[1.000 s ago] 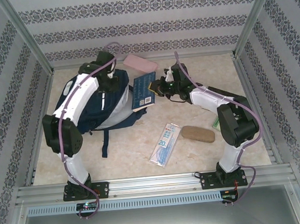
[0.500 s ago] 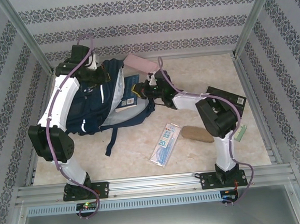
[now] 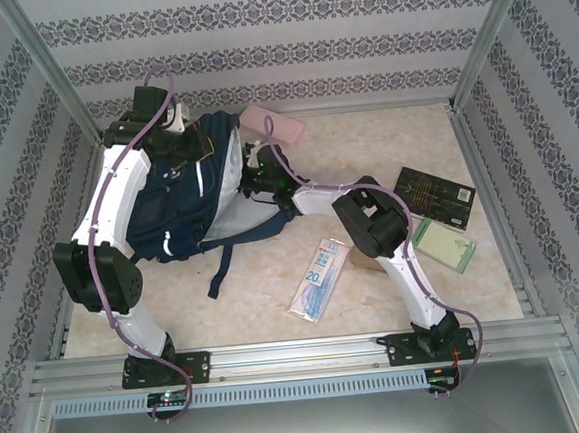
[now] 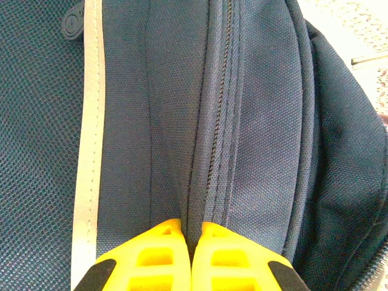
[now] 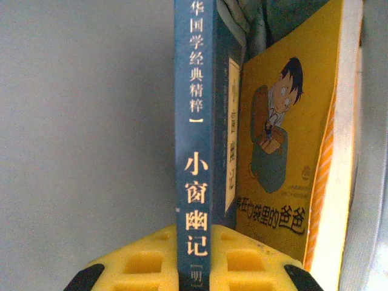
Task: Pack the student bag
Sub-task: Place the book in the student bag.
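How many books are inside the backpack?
2: a blue book pinched by the right gripper, and a yellow cartoon book right beside it. More may be hidden deeper in the student bag.

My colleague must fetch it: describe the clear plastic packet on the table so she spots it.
Find the big navy student bag at the table's far left. Right of its dangling strap, toward the near edge, the packet lies flat. Unlike the dark book and green pad further right, it is long, see-through and blue-printed.
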Controlling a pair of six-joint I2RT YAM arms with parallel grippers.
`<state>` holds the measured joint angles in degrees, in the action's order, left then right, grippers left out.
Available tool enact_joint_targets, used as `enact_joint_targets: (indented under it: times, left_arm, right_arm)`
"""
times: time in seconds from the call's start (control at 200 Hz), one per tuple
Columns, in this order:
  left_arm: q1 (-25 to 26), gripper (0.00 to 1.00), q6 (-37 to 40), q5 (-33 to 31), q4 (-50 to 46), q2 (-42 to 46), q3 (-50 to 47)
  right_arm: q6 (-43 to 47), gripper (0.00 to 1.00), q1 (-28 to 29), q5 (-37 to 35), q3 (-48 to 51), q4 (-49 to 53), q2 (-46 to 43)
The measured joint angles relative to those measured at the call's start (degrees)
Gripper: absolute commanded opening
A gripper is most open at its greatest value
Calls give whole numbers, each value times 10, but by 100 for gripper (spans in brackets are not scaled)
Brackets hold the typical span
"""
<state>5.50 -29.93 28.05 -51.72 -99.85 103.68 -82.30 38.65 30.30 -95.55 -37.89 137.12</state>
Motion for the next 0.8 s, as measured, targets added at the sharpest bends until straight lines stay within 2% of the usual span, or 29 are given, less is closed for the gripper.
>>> enact_joint_targets:
  times: [0.11, 0.185, 0.35, 0.415, 0.565, 0.799]
  left_arm:
    - [0, 0, -1, 2, 0, 0, -1]
    - [0, 0, -1, 3, 0, 0, -1]
    - [0, 0, -1, 11, 6, 0, -10]
    - [0, 0, -1, 13, 8, 0, -12]
    - [0, 0, -1, 16, 8, 0, -12]
    - [0, 0, 2, 16, 8, 0, -12]
  right_arm:
    - [17, 8, 10, -3, -31, 49, 23]
    - [33, 24, 13, -7, -34, 86, 30]
    - [78, 31, 15, -14, -32, 151, 30]
    - [92, 31, 15, -17, -28, 167, 29]
    - [129, 15, 15, -27, -20, 202, 8]
    - [148, 15, 16, -40, -2, 225, -13]
